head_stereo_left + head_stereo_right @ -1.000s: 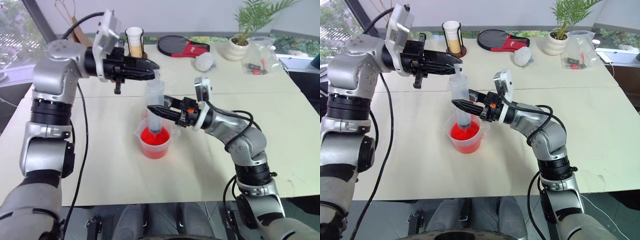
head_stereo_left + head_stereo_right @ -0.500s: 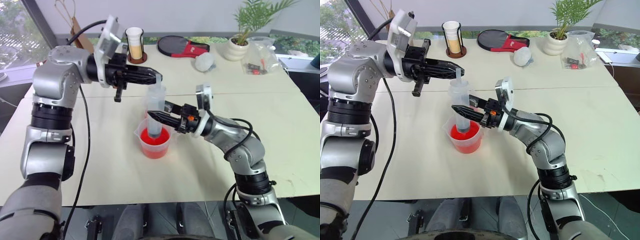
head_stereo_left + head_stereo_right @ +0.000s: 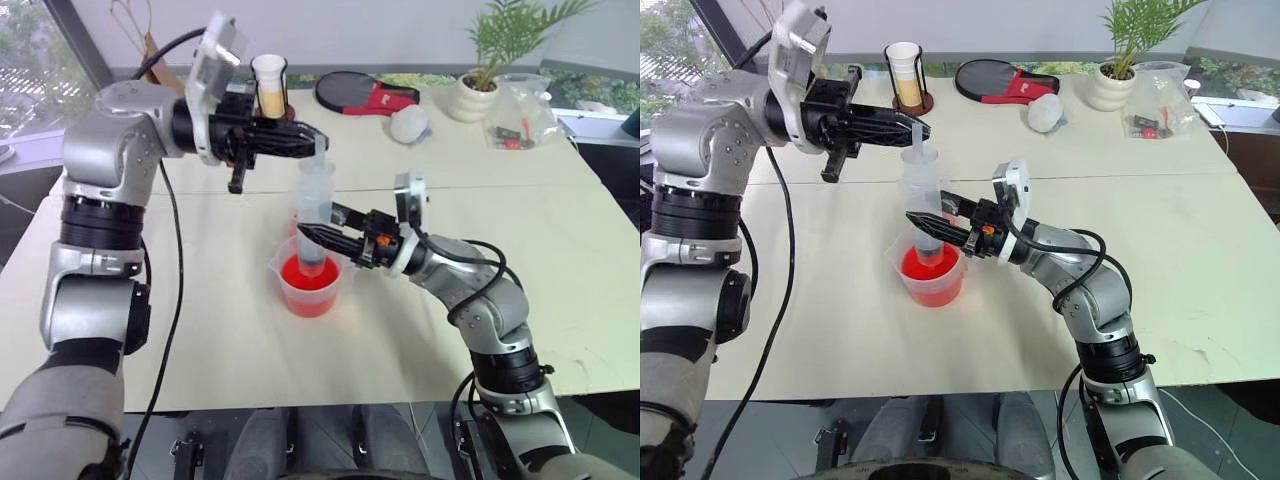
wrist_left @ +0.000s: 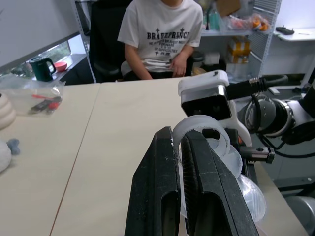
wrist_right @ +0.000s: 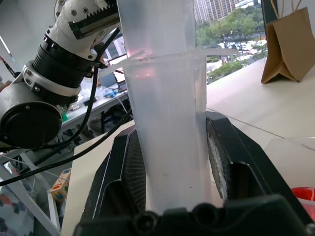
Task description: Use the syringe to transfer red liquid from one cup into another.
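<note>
Left eye view shows the large clear plastic syringe (image 3: 313,215) standing upright over the wide clear plastic cup (image 3: 309,285) with the flared rim, its lower end dipped into the bright red liquid (image 3: 308,277) pooled inside that cup. The right gripper (image 3: 312,232) reaches in level from the robot's right, forearm stretched across the pale table (image 3: 560,250) and elbow bent low near the table edge; its two black fingers (image 5: 129,167) are clamped on either side of the thick translucent barrel, as the right wrist view shows, with the barrel's flange just above them. The left gripper (image 3: 312,138) comes in higher from the robot's left, the arm raised at the shoulder and the forearm held roughly level, pointing toward the right. Its fingers (image 4: 158,182) are pressed together on the thin white plunger (image 3: 917,142) rising from the top of the barrel; in the left wrist view the two black fingers stand nearly touching, with the pale plunger rod pinched between them. Behind the left gripper, at the far side of the table, stands a tall glass with cream-coloured contents (image 3: 269,85). A person in a white printed T-shirt (image 4: 162,34) sits beyond the table in the left wrist view.
</note>
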Robot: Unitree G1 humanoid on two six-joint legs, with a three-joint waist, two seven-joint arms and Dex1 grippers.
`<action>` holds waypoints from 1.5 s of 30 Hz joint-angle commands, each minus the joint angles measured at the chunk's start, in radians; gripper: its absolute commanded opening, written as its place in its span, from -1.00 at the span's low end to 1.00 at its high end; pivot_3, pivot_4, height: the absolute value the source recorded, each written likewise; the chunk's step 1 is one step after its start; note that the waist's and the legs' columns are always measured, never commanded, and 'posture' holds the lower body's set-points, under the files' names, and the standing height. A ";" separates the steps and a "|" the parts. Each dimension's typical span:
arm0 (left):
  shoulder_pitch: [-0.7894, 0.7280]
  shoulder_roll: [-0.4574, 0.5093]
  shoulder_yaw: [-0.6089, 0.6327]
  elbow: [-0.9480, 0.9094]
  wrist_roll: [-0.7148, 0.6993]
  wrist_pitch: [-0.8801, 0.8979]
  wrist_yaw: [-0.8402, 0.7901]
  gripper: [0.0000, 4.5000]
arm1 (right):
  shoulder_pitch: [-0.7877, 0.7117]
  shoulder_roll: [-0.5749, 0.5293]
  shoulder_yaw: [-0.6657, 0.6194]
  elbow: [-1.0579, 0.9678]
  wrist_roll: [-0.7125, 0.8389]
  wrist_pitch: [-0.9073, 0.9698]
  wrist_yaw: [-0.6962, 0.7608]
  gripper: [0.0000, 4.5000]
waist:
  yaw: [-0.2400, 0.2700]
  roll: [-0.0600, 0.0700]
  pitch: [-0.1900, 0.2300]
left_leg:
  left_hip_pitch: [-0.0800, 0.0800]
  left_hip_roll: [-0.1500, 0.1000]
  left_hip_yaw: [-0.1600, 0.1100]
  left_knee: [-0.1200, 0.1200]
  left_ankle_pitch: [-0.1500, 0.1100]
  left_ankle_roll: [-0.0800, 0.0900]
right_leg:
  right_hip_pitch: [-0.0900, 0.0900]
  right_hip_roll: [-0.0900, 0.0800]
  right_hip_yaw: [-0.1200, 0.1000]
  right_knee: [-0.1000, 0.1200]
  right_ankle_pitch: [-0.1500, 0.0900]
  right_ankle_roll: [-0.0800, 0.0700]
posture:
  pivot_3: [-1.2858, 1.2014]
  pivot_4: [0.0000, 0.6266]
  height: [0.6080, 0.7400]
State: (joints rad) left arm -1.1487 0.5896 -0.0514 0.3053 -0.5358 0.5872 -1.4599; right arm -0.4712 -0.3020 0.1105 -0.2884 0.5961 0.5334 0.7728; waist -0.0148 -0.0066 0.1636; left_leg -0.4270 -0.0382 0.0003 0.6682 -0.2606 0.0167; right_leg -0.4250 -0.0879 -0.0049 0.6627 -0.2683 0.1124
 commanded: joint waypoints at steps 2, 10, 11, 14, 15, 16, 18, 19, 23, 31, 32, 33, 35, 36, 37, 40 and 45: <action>-0.045 0.031 0.090 -0.028 -0.057 0.030 0.021 -0.99 | 0.006 -0.013 0.043 0.010 -0.010 0.026 0.024 -0.38 | -0.001 0.000 0.000 | 0.000 0.000 0.000 0.000 0.000 0.000 | 0.000 0.000 0.000 0.000 0.000 0.000 | 0.03 -0.52 1.00; 0.042 0.134 0.066 -0.072 -0.042 0.077 -0.035 0.43 | -0.095 -0.028 -0.129 -0.090 0.197 0.187 -0.065 -0.38 | -0.002 0.000 0.000 | 0.000 0.000 -0.001 0.000 0.000 0.000 | 0.000 0.000 0.000 0.000 0.000 0.000 | 0.03 -0.52 1.00; 0.053 0.152 0.066 -0.071 -0.044 0.091 -0.038 0.43 | -0.096 -0.034 -0.137 -0.103 0.213 0.202 -0.074 -0.38 | -0.002 0.000 0.000 | 0.000 0.000 -0.001 0.000 0.000 0.000 | 0.000 0.000 0.000 0.000 0.000 0.000 | 0.03 -0.52 1.00; 0.109 0.219 0.060 -0.068 -0.038 0.118 -0.068 0.43 | -0.098 -0.043 -0.152 -0.126 0.236 0.228 -0.102 -0.38 | -0.002 0.000 0.000 | 0.000 0.000 -0.001 0.000 0.000 0.000 | 0.000 0.000 0.000 0.000 0.000 0.000 | 0.03 -0.52 1.00; 0.132 0.236 0.059 -0.063 -0.031 0.112 -0.074 0.43 | -0.099 -0.043 -0.158 -0.128 0.245 0.237 -0.113 -0.38 | -0.002 0.000 0.000 | 0.000 0.000 -0.002 0.000 0.000 0.000 | 0.000 0.000 0.000 0.000 0.000 0.000 | 0.03 -0.52 1.00; 0.153 0.248 0.059 -0.060 -0.022 0.099 -0.073 0.43 | -0.101 -0.043 -0.164 -0.130 0.256 0.244 -0.123 -0.38 | -0.002 0.000 0.000 | 0.000 0.000 -0.002 0.000 0.000 0.000 | 0.000 0.000 0.000 0.000 0.000 0.000 | 0.03 -0.52 1.00; 0.177 0.254 0.066 -0.023 0.010 0.053 -0.037 0.43 | -0.117 -0.040 -0.186 -0.125 0.282 0.259 -0.150 -0.38 | 0.004 0.000 0.000 | 0.000 0.000 -0.002 0.000 0.000 0.000 | 0.000 0.000 0.000 0.000 0.000 0.000 | 0.03 -0.52 1.00; 0.169 0.247 0.077 0.012 0.025 0.032 -0.005 0.43 | -0.142 -0.035 -0.206 -0.110 0.299 0.262 -0.166 -0.38 | 0.005 0.000 0.000 | 0.000 0.000 -0.002 0.000 0.000 0.000 | 0.000 0.000 0.000 0.000 0.000 0.000 | 0.03 -0.52 1.00; 0.125 0.202 0.101 0.137 0.079 -0.085 0.095 0.43 | -0.282 -0.042 -0.244 0.032 0.258 0.191 -0.164 -0.38 | 0.004 -0.002 0.001 | 0.000 0.000 -0.002 0.001 0.000 0.000 | 0.001 0.000 0.000 0.000 0.000 0.000 | 0.03 -0.52 1.00; 0.077 0.125 0.101 0.300 0.155 -0.252 0.156 0.43 | -0.487 -0.017 -0.149 0.515 -0.003 -0.108 0.016 -0.38 | -0.004 -0.002 0.001 | 0.001 0.000 -0.001 0.000 0.001 -0.001 | 0.000 0.000 0.000 0.001 0.000 0.000 | 0.03 -0.52 1.00; 0.056 0.113 0.112 0.342 0.156 -0.271 0.167 0.43 | -0.503 -0.006 -0.140 0.573 -0.028 -0.143 0.034 -0.38 | -0.005 -0.002 0.001 | 0.000 0.000 -0.001 -0.001 0.001 -0.001 | 0.000 0.001 0.000 0.002 0.000 0.000 | 0.03 -0.52 1.00; 0.036 0.104 0.121 0.380 0.155 -0.286 0.172 0.43 | -0.515 0.003 -0.133 0.620 -0.049 -0.172 0.050 -0.38 | -0.006 -0.002 0.001 | 0.000 0.000 -0.001 -0.001 0.001 -0.001 | 0.000 0.001 0.000 0.002 0.000 0.000 | 0.03 -0.52 1.00; -0.006 0.093 0.127 0.449 0.157 -0.311 0.158 0.43 | -0.534 0.022 -0.124 0.698 -0.082 -0.219 0.081 -0.38 | -0.006 -0.002 0.001 | 0.000 0.000 -0.001 -0.001 0.002 -0.003 | 0.000 0.001 0.000 0.002 0.000 0.000 | 0.03 -0.52 1.00; -0.025 0.090 0.124 0.475 0.162 -0.326 0.145 0.43 | -0.543 0.029 -0.121 0.729 -0.097 -0.240 0.094 -0.38 | -0.006 -0.002 0.001 | 0.000 0.000 -0.001 -0.001 0.003 -0.004 | 0.000 0.001 0.000 0.002 0.000 0.000 | 0.03 -0.52 1.00; -0.054 0.083 0.121 0.500 0.166 -0.341 0.133 0.43 | -0.553 0.036 -0.121 0.758 -0.108 -0.257 0.105 -0.38 | -0.006 -0.002 0.001 | 0.000 0.000 -0.001 -0.001 0.003 -0.005 | 0.000 0.001 0.000 0.002 0.000 0.000 | 0.03 -0.52 1.00; -0.154 0.052 0.124 0.563 0.163 -0.371 0.110 0.43 | -0.586 0.054 -0.128 0.824 -0.127 -0.287 0.128 -0.38 | -0.003 -0.002 0.001 | -0.001 0.000 -0.001 -0.001 0.003 -0.005 | 0.000 0.001 0.000 0.002 0.000 0.000 | 0.03 -0.52 1.00; -0.306 -0.004 0.139 0.702 0.193 -0.470 0.117 0.43 | -0.610 0.075 -0.133 0.853 -0.141 -0.303 0.155 -0.38 | -0.005 -0.002 0.001 | -0.001 0.000 -0.001 -0.001 0.003 -0.005 | 0.000 0.000 0.000 0.002 0.000 0.000 | 0.03 -0.52 1.00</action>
State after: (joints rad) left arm -1.4166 0.5818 0.0584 0.9844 -0.3519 0.1591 -1.3451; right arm -1.0477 -0.2317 -0.0009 0.5772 0.4529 0.2524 0.9142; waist -0.0193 -0.0087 0.1649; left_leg -0.4275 -0.0385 -0.0003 0.6674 -0.2574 0.0115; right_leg -0.4254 -0.0875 -0.0053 0.6645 -0.2682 0.1124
